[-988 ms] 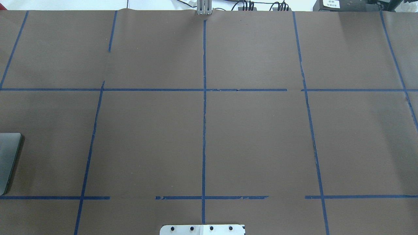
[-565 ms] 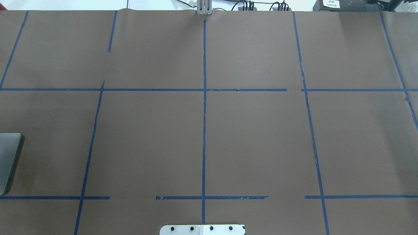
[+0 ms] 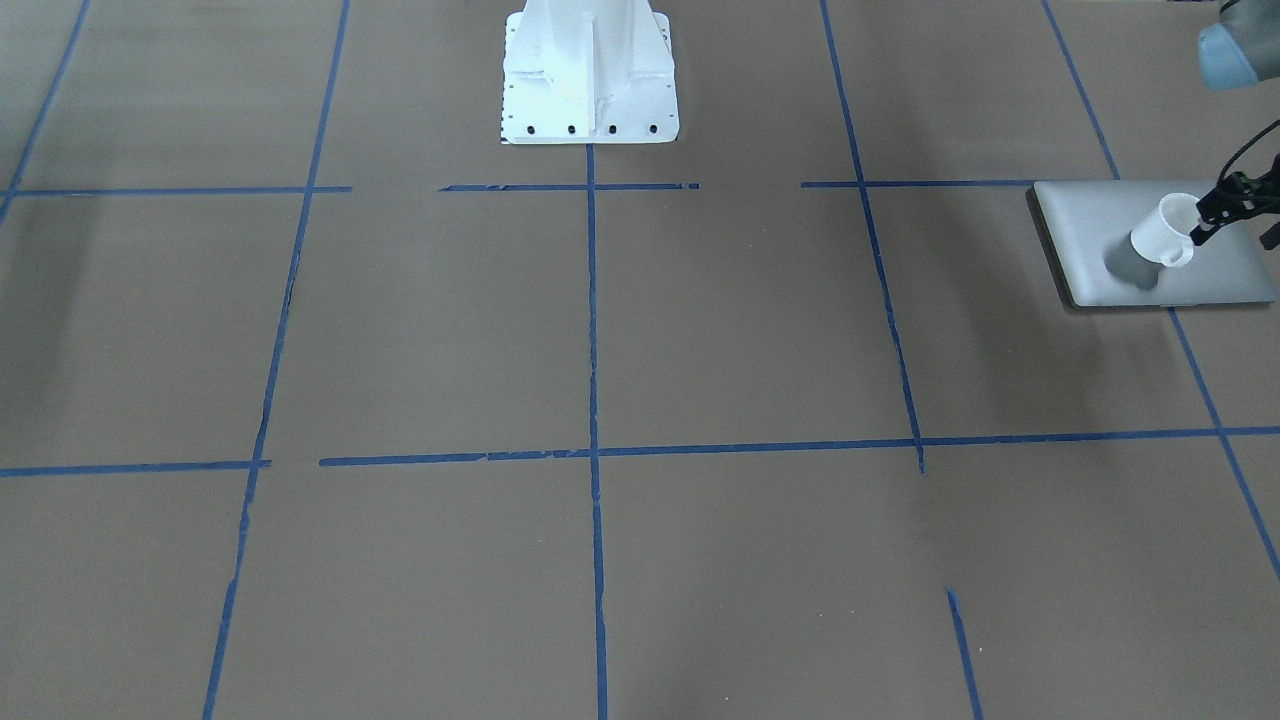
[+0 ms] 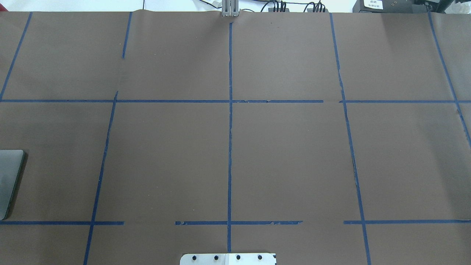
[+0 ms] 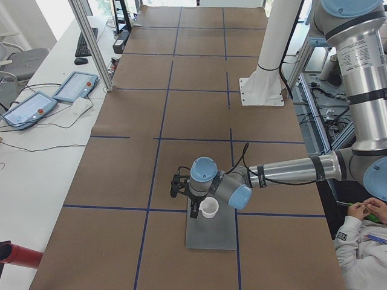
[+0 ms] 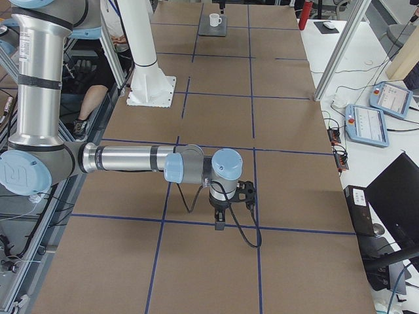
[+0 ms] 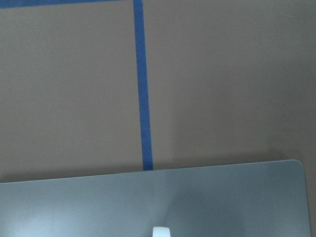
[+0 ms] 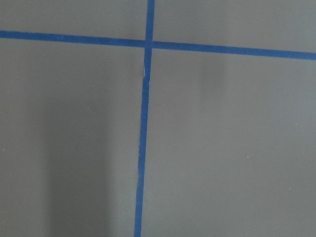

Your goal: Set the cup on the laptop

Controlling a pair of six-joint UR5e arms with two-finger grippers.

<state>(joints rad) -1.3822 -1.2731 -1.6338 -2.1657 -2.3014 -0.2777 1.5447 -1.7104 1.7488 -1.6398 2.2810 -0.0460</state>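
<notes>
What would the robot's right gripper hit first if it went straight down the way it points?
Probably the brown paper table cover, close to a blue tape line; nothing else shows below the right gripper.

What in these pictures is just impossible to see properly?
Front view: the left gripper is small and edge-cropped; its hold on the cup is unclear.
Overhead view: the laptop is cut by the left edge, the cup out of frame.
Right side view: the right gripper is too small to judge open or shut.
</notes>
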